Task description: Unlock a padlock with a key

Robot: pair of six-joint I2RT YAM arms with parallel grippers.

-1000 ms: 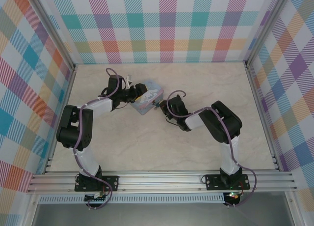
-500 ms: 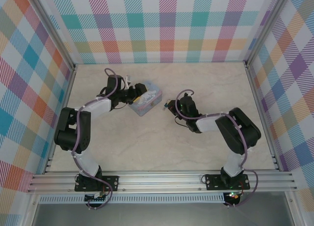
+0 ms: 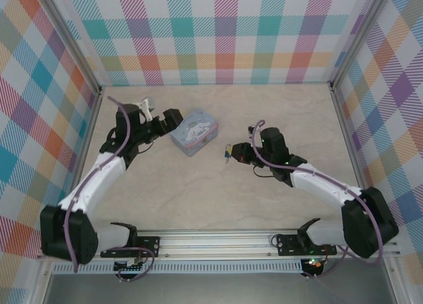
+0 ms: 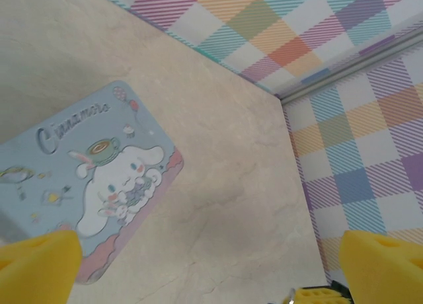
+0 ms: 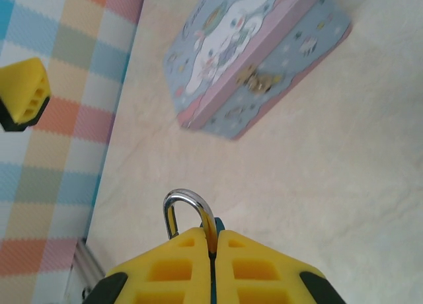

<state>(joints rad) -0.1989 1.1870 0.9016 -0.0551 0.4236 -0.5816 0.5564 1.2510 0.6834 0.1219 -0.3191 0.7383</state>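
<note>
Right jaws clenched on small bluish-grey metal padlock (image 5: pixel 188 194), silver shackle poking out, near pale blue cartoon-print rectangular tin (image 3: pixel 195 131) on beige table (image 3: pixel 198 198). Left jaws released, wide apart. Padlock prob light, stiff, slick; grip flat body sides. Can't tell where key is.

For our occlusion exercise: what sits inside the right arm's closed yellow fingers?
The padlock: its silver shackle sticks out past the yellow fingers of the right gripper, shut on it. Its body is only partly hidden between them.
</note>
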